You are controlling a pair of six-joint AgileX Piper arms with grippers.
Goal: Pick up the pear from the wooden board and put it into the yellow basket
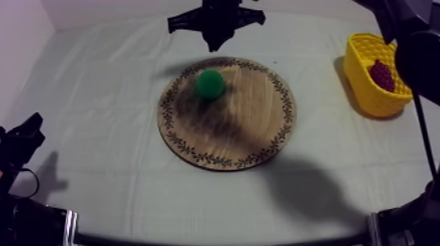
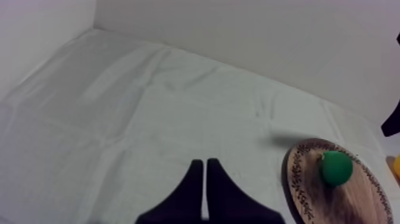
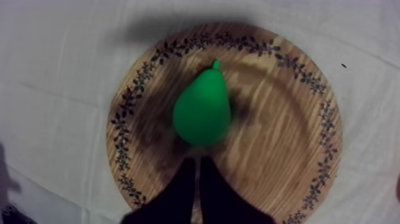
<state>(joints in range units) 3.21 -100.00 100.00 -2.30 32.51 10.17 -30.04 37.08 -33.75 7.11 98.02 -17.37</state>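
Pear (image 1: 210,84): green, on board (image 1: 255,131), off centre toward its far rim.
Board: mid-bench (image 1: 105,98).
Right end effector (image 3: 197,162): fingers closed, empty, over board just beside pear.
Left end effector (image 2: 205,164): fingers closed, empty, at bench's left side, well apart from board.
Basket (image 1: 366,98): right side, holds dark red fruit (image 1: 382,75).

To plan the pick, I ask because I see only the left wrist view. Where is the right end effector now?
Observer: The right end effector is over the board, fingers together, near the wide end of the pear.
Operator: Is the basket empty?
Observer: No. The basket holds one dark red, bumpy fruit.
Operator: How does the pear lie?
Observer: On its side, with the stem pointing away from the right end effector.
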